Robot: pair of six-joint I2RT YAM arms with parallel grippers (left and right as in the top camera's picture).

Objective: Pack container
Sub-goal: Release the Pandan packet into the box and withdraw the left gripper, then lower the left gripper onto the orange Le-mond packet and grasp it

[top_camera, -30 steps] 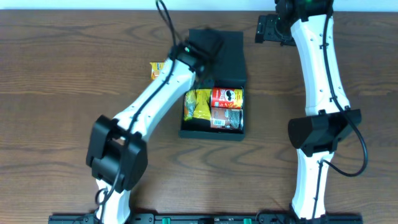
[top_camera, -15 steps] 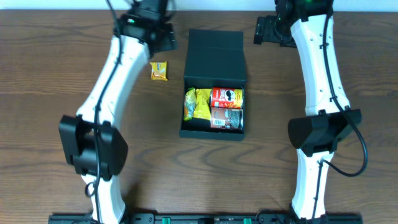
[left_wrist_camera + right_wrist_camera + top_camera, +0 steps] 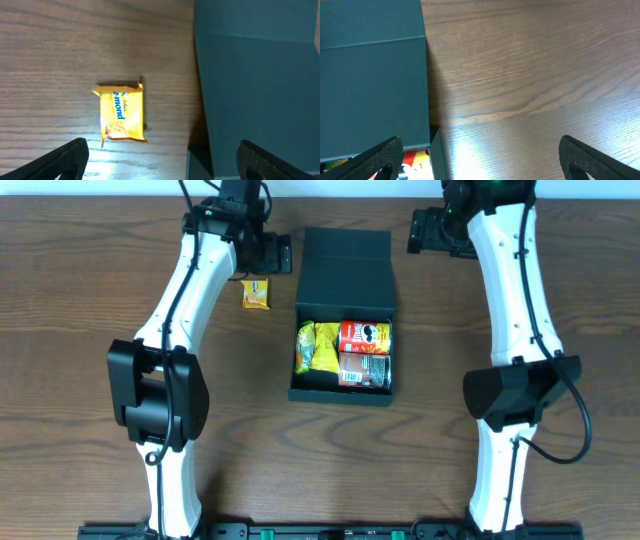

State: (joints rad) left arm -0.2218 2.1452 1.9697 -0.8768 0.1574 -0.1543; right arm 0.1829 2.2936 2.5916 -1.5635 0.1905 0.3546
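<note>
The dark teal-black container (image 3: 343, 393) lies open mid-table with its flap lid (image 3: 346, 270) folded back flat. Inside are two yellow packets (image 3: 318, 348), a red snack can (image 3: 365, 335) and a darker can (image 3: 364, 368). A small yellow snack packet (image 3: 256, 293) lies on the table left of the lid; it also shows in the left wrist view (image 3: 122, 112). My left gripper (image 3: 268, 252) is open and empty, just beyond that packet beside the lid's left edge (image 3: 240, 80). My right gripper (image 3: 434, 230) is open and empty, right of the lid (image 3: 372, 75).
The brown wooden table (image 3: 90, 360) stretches to both sides of the container. Both white arms reach from the front edge to the back of the table, the left arm (image 3: 190, 290) left of the box and the right arm (image 3: 515, 290) to its right.
My left arm swung off the container's lid, out to the left and back, and now has its gripper beside the lid near the loose yellow packet. The right arm has not moved.
</note>
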